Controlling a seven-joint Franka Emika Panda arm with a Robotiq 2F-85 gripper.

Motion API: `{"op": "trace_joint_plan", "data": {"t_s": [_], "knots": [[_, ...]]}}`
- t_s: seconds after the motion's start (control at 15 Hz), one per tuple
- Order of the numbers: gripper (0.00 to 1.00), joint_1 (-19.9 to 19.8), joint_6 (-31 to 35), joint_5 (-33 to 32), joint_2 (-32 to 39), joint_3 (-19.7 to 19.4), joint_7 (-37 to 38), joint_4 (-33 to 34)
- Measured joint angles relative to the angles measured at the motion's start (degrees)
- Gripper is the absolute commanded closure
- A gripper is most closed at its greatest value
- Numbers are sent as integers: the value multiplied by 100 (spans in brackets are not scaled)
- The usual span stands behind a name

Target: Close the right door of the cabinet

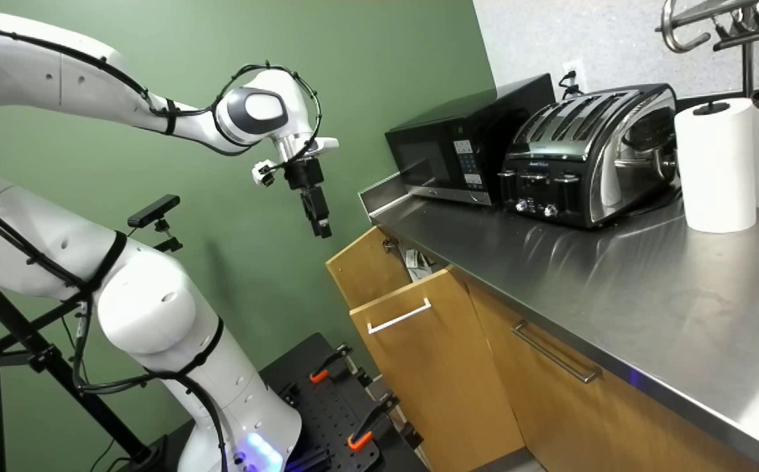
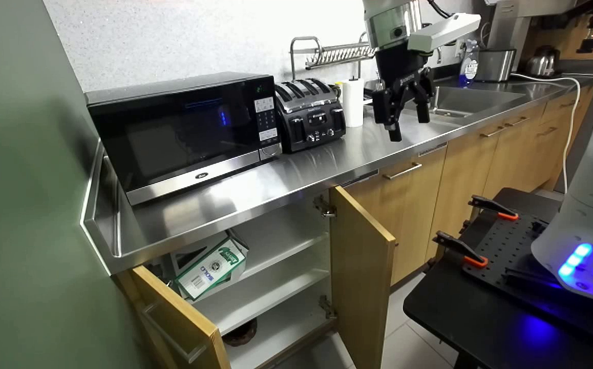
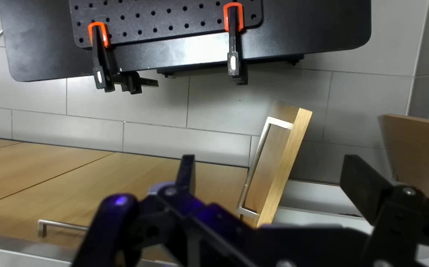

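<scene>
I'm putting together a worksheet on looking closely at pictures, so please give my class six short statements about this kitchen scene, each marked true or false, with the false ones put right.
1. The gripper is open. True.
2. The right door of the cabinet stands open. True.
3. The gripper is touching the right door. False: the gripper hangs apart from it, higher up.
4. Only one door of the cabinet is open. False: the left door stands open as well.
5. The toaster stands between the microwave and the paper towel roll. True.
6. The paper towel roll lies on its side. False: it stands on end.
</scene>
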Motion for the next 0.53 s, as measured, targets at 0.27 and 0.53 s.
{"op": "trace_joint_plan", "data": {"t_s": [0.27, 0.53], "knots": [[0, 0, 0, 0, 0, 0, 0, 0], [0, -9, 6, -45, 0, -7, 77, -1]]}}
